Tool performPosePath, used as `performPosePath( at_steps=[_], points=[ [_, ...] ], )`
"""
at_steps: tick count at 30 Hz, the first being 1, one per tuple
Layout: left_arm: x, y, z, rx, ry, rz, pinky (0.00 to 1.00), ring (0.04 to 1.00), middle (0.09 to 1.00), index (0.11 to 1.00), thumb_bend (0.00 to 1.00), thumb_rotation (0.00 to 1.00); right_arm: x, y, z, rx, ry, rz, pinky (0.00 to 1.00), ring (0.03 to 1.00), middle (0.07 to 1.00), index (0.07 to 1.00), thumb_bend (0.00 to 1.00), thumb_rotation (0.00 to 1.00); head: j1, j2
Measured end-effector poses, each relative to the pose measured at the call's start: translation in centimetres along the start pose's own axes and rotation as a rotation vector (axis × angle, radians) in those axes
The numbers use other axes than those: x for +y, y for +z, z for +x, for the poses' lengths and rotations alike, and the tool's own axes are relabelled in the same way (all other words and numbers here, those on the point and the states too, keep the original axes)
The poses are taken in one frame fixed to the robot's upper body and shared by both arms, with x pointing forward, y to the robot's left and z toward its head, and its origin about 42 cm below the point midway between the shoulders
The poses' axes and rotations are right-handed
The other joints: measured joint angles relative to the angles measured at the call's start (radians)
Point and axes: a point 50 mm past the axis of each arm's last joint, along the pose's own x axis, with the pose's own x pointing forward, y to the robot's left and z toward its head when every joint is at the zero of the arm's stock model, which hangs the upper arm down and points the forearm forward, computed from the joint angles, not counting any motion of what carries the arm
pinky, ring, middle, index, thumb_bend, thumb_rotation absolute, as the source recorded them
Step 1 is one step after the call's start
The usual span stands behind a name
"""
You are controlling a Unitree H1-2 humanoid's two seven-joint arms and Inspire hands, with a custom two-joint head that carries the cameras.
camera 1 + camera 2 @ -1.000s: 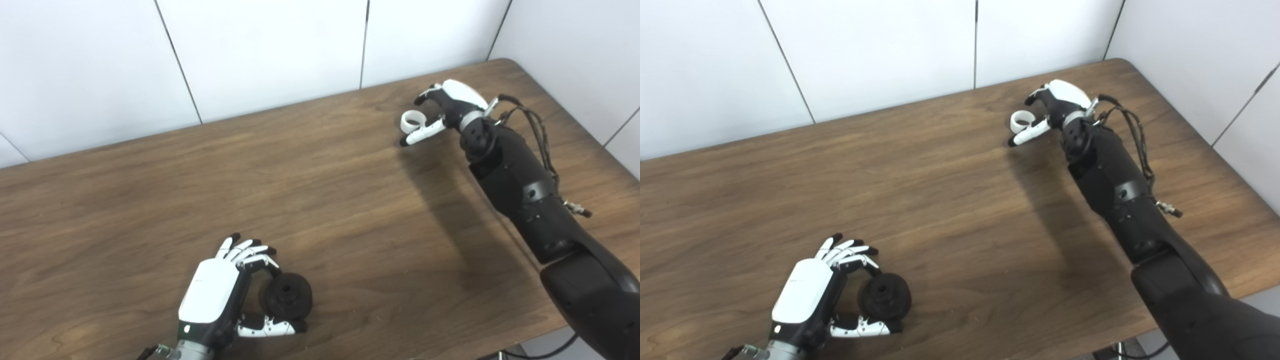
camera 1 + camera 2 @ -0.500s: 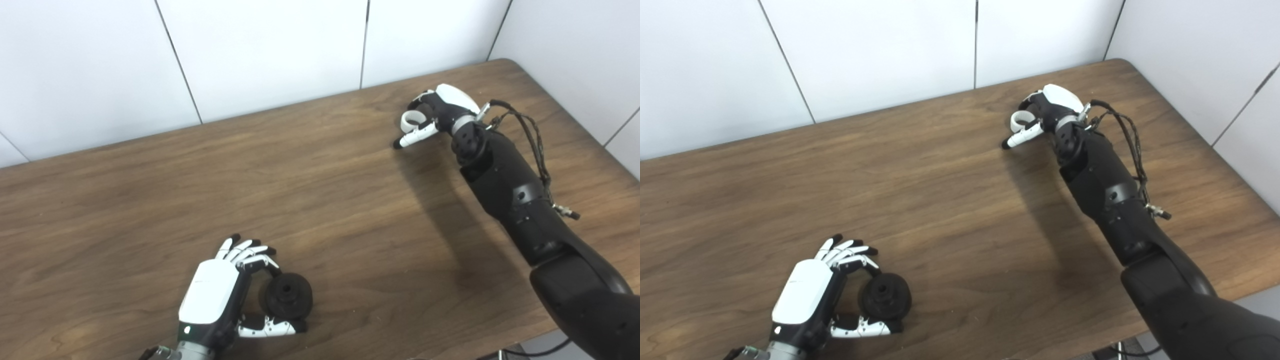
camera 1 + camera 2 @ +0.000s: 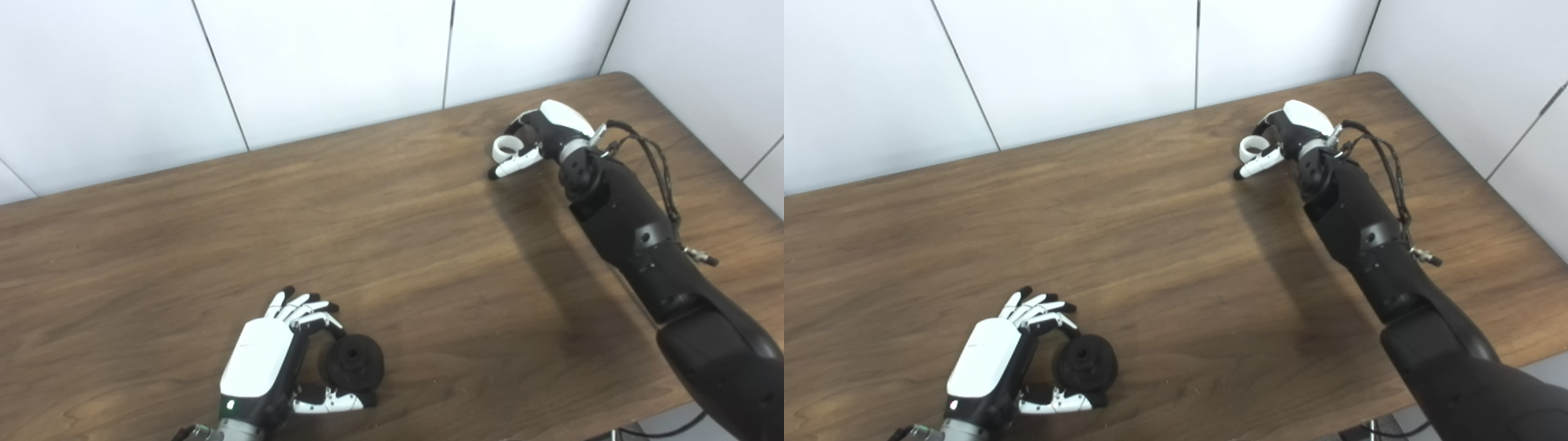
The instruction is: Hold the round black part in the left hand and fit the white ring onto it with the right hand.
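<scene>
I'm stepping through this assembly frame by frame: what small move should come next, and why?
Probably close the right hand firmly on the white ring and lift it. The fingers curl around the ring at the table's far side, but a secure grip cannot be confirmed. The left hand already cradles the round black part near the front edge, far from the ring.
</scene>
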Motion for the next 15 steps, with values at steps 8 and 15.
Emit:
performPosePath(
  at_steps=[8,15],
  points=[
    [-0.02,0.01,-0.08,0.002,0.002,-0.002,0.97,0.865,0.763,0.485,0.52,0.05,-0.17,-0.16,0.02,0.001,0.000,0.001,1.00,1.000,0.928,0.708,0.90,0.33,0.000,0.000],
    [-0.02,0.00,-0.10,0.003,0.003,-0.002,0.98,0.865,0.763,0.485,0.52,0.05,-0.16,-0.15,0.02,0.000,0.000,0.000,1.00,0.999,0.891,0.706,0.90,0.33,0.000,0.000]
  ],
)
